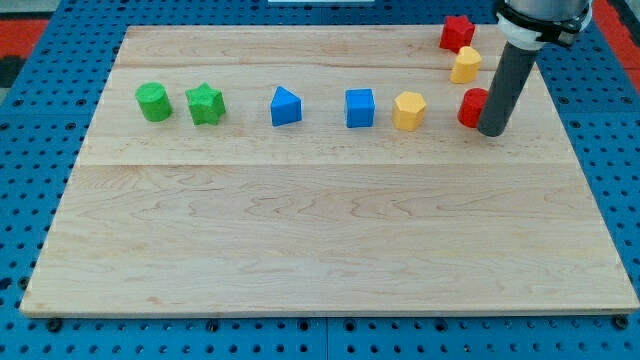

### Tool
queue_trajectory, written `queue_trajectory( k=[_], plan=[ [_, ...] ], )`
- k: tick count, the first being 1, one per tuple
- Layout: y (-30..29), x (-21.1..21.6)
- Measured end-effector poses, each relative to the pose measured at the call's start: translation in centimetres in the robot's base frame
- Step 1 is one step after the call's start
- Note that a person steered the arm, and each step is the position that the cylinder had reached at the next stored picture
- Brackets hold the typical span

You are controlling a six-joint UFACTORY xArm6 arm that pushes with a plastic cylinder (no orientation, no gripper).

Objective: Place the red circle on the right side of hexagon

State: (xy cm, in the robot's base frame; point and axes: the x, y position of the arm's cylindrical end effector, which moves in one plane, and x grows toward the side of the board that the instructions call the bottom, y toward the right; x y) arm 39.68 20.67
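My tip [492, 132]: the lower end of a straight dark rod; it has no jaws to open or close and holds nothing. It stands on the board just at the view's right of the red circle, touching or all but touching it; I cannot tell which.
Rod: upright, grey-dark, coming down from the arm's black collar at the view's top right corner, hiding the right edge of the red circle.
Wooden board [320, 250]: pale planks, filling most of the view, lying on a blue pegboard [30, 180] that shows round its edges.
Red circle [472, 107]: on the board near the view's right, partly behind the rod. It sits to the right of the yellow hexagon, near it but apart, roughly in line with the row.
Yellow hexagon [409, 110]: right end of the row, just beside the blue cube.
Blue cube [360, 108]: between the hexagon and the blue triangle.
Blue triangle [285, 106]: middle of the row, wedge-shaped.
Green star [205, 104]: just right of the green cylinder.
Green cylinder [153, 102]: left end of the row.
Second yellow block [465, 65]: above the red circle, shape unclear.
Second red block [457, 33]: near the top edge, just above that yellow block, shape unclear.
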Motion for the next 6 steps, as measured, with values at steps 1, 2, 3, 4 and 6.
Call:
queue_trajectory(
  k=[1,2,3,4,6],
  plan=[
    [4.8,-3.1],
    [2.6,-5.0],
    [-0.5,-5.3],
    [-1.2,-5.6],
    [4.8,-5.9]
  ],
)
